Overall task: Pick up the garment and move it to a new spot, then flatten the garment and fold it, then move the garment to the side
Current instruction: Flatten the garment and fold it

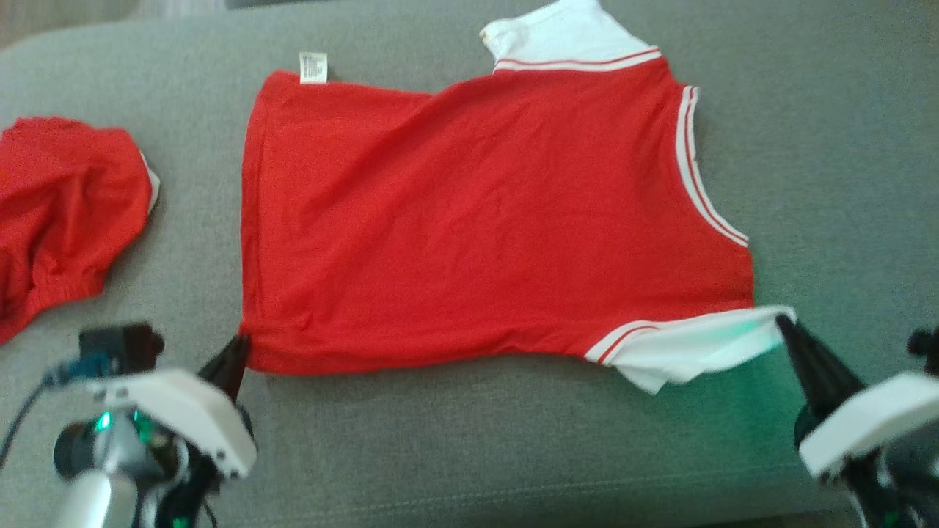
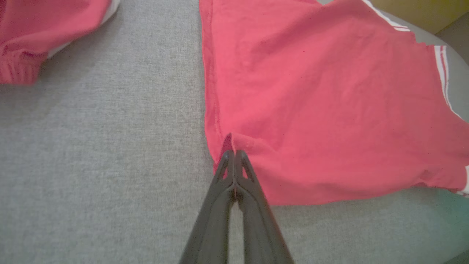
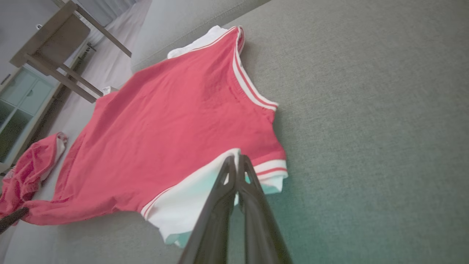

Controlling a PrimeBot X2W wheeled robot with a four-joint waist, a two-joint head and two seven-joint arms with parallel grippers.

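Note:
A red garment [image 1: 477,220] with white sleeves and striped trim lies spread on the grey cushion [image 1: 829,161]. It also shows in the left wrist view [image 2: 322,102] and the right wrist view [image 3: 176,124]. My left gripper [image 1: 240,343] is shut on the garment's near hem corner, and that view shows red cloth pinched at its tips [image 2: 233,152]. My right gripper [image 1: 783,323] is shut on the edge of the near white sleeve [image 1: 697,348], with its tips [image 3: 235,158] closed on that sleeve [image 3: 183,209].
A second red piece of clothing [image 1: 62,213] lies crumpled at the cushion's left end, apart from the garment. A wooden table [image 3: 55,44] and a glass-fronted cabinet [image 3: 18,106] stand beyond the cushion. The cushion's front edge [image 1: 513,506] runs just behind my grippers.

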